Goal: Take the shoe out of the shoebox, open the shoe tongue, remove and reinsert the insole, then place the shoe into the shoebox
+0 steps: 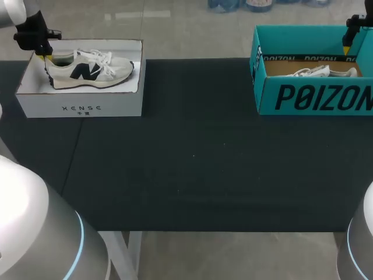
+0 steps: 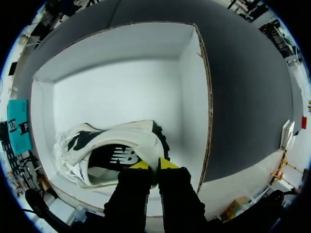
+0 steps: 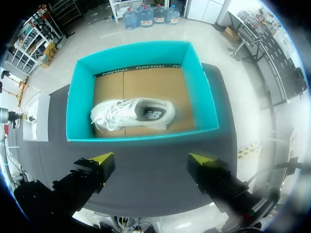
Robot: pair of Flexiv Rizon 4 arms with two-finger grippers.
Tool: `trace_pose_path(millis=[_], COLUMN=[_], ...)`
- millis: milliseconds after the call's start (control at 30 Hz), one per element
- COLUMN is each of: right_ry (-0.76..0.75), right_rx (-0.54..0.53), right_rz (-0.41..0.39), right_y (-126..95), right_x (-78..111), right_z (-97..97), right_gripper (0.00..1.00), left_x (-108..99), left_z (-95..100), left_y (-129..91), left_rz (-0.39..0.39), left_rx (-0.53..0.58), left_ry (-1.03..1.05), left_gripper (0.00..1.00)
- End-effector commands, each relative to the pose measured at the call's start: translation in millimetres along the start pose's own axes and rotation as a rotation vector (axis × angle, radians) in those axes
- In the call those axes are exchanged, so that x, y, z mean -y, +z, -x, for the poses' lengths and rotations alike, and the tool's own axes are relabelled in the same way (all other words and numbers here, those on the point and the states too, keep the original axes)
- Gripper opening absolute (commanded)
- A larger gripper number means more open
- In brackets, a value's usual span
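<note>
The left pincer (image 2: 154,166) gripped the heel of the shoe (image 2: 112,150) lying in the white shoebox (image 2: 121,92) at the counter's (image 1: 192,157) far left corner; so thin a hold might slip in lifting. The right pincer (image 3: 150,158) hung open over the teal shoebox (image 3: 141,133).

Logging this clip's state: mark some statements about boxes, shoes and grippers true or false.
1. The cream sneaker lies on the table outside the white box. False: it lies inside the box.
2. The left gripper is at that sneaker's heel. True.
3. The right gripper is shut on the white shoe. False: it is open, clear of the shoe.
4. The teal box holds the white shoe. True.
</note>
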State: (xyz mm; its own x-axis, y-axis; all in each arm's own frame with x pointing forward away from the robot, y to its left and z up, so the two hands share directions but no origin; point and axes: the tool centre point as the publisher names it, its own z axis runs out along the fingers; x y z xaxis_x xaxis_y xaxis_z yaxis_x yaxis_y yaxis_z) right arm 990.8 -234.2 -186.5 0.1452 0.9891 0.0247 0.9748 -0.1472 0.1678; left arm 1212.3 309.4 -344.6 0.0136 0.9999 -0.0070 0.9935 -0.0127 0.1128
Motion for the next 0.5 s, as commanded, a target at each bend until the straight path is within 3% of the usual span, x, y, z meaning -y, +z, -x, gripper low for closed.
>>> trace_pose_path(millis=[33, 233, 500], right_ry=[0.001, 0.001, 0.001], right_rx=[0.001, 0.001, 0.001], right_rz=[0.001, 0.001, 0.001], right_y=[-0.5, -0.5, -0.5], right_x=[1.1, 1.1, 1.1], right_z=[0.2, 0.2, 0.2], right_gripper=[1.0, 1.0, 1.0], left_x=[8.4, 13.7, 23.4], left_z=[-1.4, 0.5, 12.3], left_y=[-6.9, -15.6, -45.8], left_rz=[0.014, 0.034, 0.08], left_rx=[0.0, -0.004, 0.039], left_ry=[-0.003, -0.01, -0.036], left_gripper=[0.0, 0.0, 0.0])
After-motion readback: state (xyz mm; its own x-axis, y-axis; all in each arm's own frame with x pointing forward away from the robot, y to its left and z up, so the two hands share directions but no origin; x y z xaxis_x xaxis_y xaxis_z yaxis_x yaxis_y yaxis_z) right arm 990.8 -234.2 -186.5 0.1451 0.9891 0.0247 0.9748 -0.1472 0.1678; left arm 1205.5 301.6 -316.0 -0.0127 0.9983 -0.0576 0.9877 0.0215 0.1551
